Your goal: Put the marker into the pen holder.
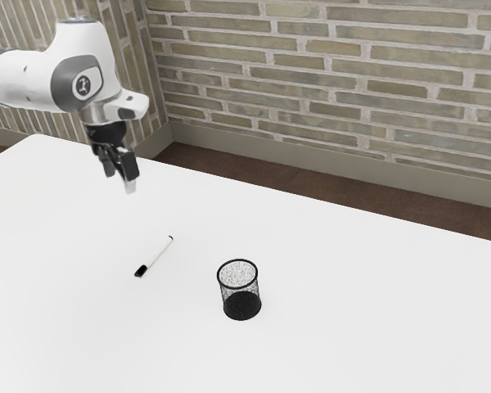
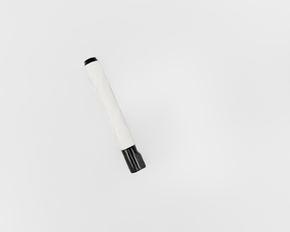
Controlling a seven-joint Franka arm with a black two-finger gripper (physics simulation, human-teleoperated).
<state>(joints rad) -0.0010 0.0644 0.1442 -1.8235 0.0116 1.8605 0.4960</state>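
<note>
Gripper (image 1: 120,181) at upper left of exterior view, fingers apart, empty. Marker (image 1: 155,256) lies flat on table (image 1: 344,286), lower left, beside pen holder (image 1: 239,301). Judged step: align fingers across white barrel, descend vertically, close mid-length; avoid nudging it into rolling.

In the upper left of the frame is a glossy white robot arm (image 1: 20,79) with smooth, rounded casings. A wide, dark grey band (image 1: 64,80) wraps the larger casing, framing a round badge (image 1: 85,86) with a small black-and-white marking. The top edge of that casing is trimmed in grey. Lower down, a stubby white piece (image 1: 132,105) juts out, above a black wrist section (image 1: 106,133). The fingers (image 1: 129,166) are blocky and black, one ending in a pale tip (image 1: 130,187).
</note>
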